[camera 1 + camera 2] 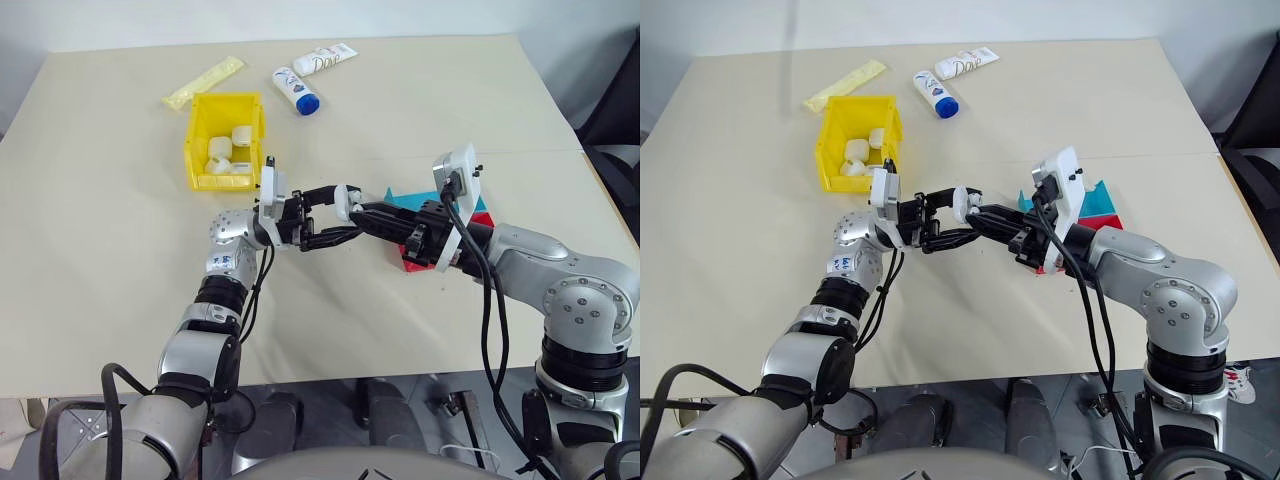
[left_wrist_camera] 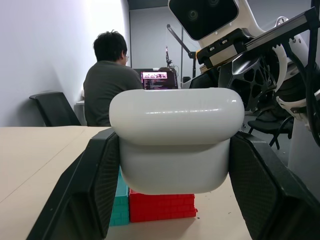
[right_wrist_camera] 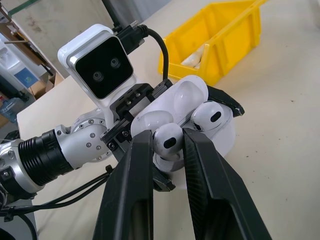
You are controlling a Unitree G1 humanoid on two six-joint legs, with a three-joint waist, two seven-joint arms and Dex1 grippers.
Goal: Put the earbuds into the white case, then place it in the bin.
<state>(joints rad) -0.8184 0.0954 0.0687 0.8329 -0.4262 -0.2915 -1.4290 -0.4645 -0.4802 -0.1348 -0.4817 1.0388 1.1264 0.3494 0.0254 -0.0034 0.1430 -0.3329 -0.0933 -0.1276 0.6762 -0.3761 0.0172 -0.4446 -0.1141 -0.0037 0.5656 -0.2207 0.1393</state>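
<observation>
My left gripper (image 1: 335, 215) is shut on the white case (image 2: 175, 150), holding it by its sides above the table with the lid flipped open (image 3: 186, 94). One earbud (image 3: 210, 117) sits in the case. My right gripper (image 3: 167, 137) is shut on the other earbud (image 3: 167, 145), right at the case's open top and facing the left gripper. The two grippers meet over the middle of the table (image 1: 120, 280). The yellow bin (image 1: 222, 180) stands behind the left gripper, with several white items inside.
A red tray (image 1: 415, 262) and a teal tray (image 1: 410, 200) lie under my right forearm. At the far side lie two white tubes with blue print (image 1: 325, 60) (image 1: 297, 90) and a pale yellow packet (image 1: 203, 82). A person (image 2: 107, 85) sits beyond the table.
</observation>
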